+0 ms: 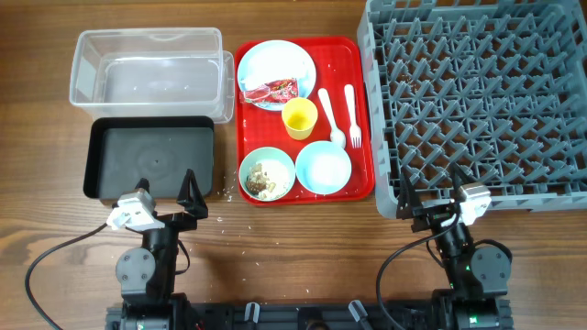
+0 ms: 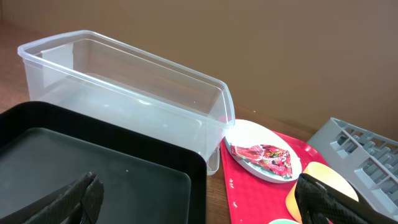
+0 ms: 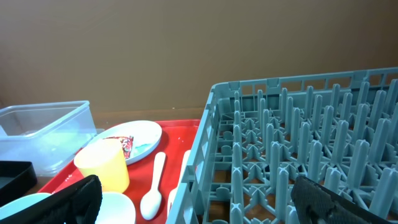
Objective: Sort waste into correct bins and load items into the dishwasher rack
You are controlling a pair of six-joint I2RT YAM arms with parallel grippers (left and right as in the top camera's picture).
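Note:
On the red tray [image 1: 359,110] lie a light blue plate [image 1: 266,60] with the red-and-white wrapper [image 1: 272,90], a yellow cup [image 1: 300,117], a white spoon [image 1: 329,117], a white fork [image 1: 352,115], a light blue bowl [image 1: 323,169] and a pale green bowl [image 1: 267,173] holding brown scraps. The clear tub [image 1: 147,69] and black tray [image 1: 151,158] stand at the left. The grey dishwasher rack [image 1: 481,92] fills the right. My left gripper [image 1: 165,195] is open and empty at the black tray's near edge. My right gripper [image 1: 431,192] is open and empty at the rack's near edge.
A few white crumbs [image 1: 223,192] lie on the wooden table between the black tray and the red tray. Both arm bases sit at the table's front edge. The left wrist view shows the wrapper [image 2: 264,155] on its plate; the right wrist view shows the cup [image 3: 104,163] and spoon [image 3: 154,186].

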